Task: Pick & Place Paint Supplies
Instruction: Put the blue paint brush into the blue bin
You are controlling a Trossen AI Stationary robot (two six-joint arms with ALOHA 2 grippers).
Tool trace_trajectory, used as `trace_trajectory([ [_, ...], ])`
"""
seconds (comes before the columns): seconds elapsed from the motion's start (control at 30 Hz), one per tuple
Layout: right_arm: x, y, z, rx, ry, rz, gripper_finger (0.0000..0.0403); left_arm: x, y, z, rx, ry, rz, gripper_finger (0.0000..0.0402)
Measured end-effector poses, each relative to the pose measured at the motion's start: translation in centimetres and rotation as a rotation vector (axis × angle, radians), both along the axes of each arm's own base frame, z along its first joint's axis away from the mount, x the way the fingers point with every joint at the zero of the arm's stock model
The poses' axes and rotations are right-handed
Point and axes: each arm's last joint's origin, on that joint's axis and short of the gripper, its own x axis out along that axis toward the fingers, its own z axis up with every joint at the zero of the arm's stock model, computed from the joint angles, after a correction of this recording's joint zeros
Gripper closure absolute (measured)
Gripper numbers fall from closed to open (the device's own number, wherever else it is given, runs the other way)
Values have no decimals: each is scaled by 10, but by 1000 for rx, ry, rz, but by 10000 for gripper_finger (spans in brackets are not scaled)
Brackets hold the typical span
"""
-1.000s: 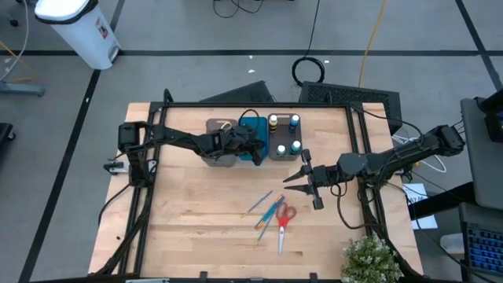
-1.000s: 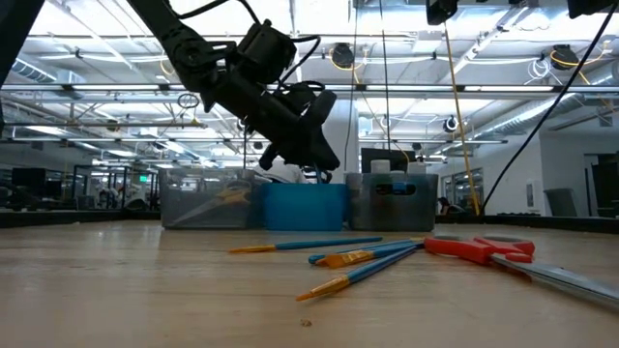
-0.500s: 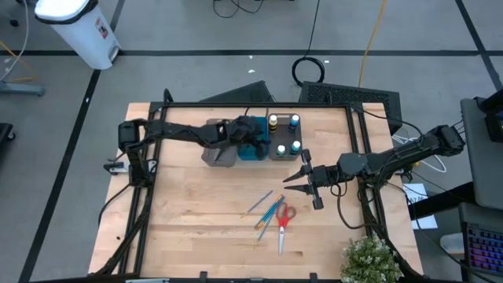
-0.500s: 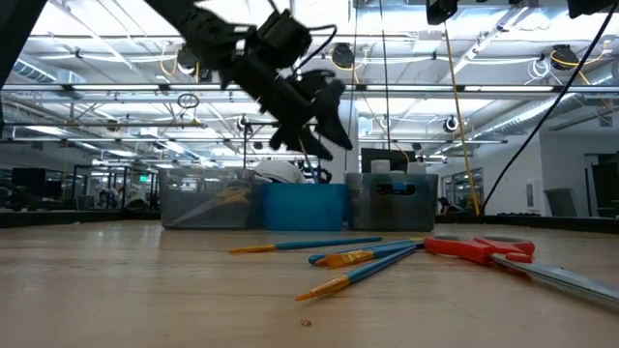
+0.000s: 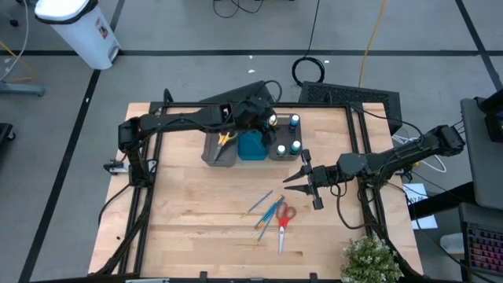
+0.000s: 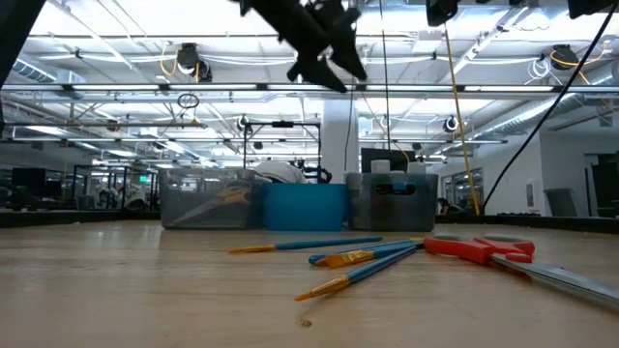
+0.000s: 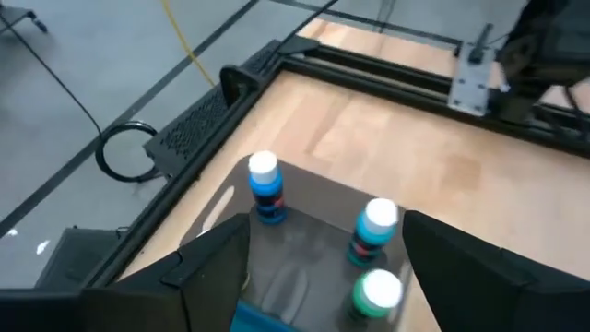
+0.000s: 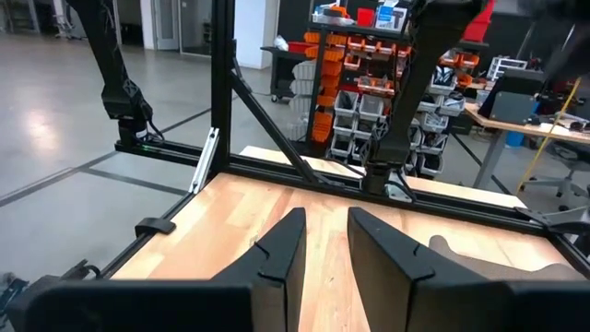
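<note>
My left gripper (image 5: 258,116) hangs open and high (image 6: 329,70) over the far trays, with nothing between its fingers. Under it, a grey tray (image 5: 286,135) holds several small blue or green bottles with white tops (image 7: 264,184). Beside that tray stand a blue tray (image 5: 251,147) and a grey tray (image 5: 214,151) with yellow-handled scissors (image 5: 226,139) lying in it. Blue paintbrushes (image 5: 267,207) and red-handled scissors (image 5: 283,220) lie flat on the wood (image 6: 360,255). My right gripper (image 5: 289,181) waits to the right of the brushes, its fingers a narrow gap apart and holding nothing.
A black frame rail (image 5: 259,104) runs round the table. A potted plant (image 5: 368,259) stands at the near right corner. Bare wood (image 5: 196,212) lies to the left of the brushes.
My left gripper has opened, risen well above the trays and gone toward the table's far edge and a little to the right, from over the blue tray to over the bottles. My right gripper has kept still.
</note>
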Motion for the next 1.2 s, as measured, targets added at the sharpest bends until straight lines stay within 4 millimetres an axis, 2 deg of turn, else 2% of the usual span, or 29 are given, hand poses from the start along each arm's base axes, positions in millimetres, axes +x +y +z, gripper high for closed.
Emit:
trace_trajectory([
  [0.17,0,0,-2,-5,18,0,330,-5,-17,25,-17,81,-39,117],
  [0.33,0,0,-2,-6,21,0,330,-9,-43,19,-61,193,-78,117],
  [0.5,0,0,-2,-6,24,1,330,-8,-82,-7,-117,263,-121,117],
  [0.67,0,0,-2,-6,25,1,330,-9,-140,-28,-93,268,-193,117],
  [0.8,0,0,-3,-6,28,1,330,-19,-185,-46,-29,291,-224,117],
  [0.93,0,0,-3,0,28,1,330,-33,-220,-68,-101,306,-232,117],
  [1.07,0,0,-2,2,24,1,330,-50,-243,-96,-160,326,-207,117],
  [1.2,0,0,-2,2,22,1,330,-67,-251,-123,-153,389,-186,117],
])
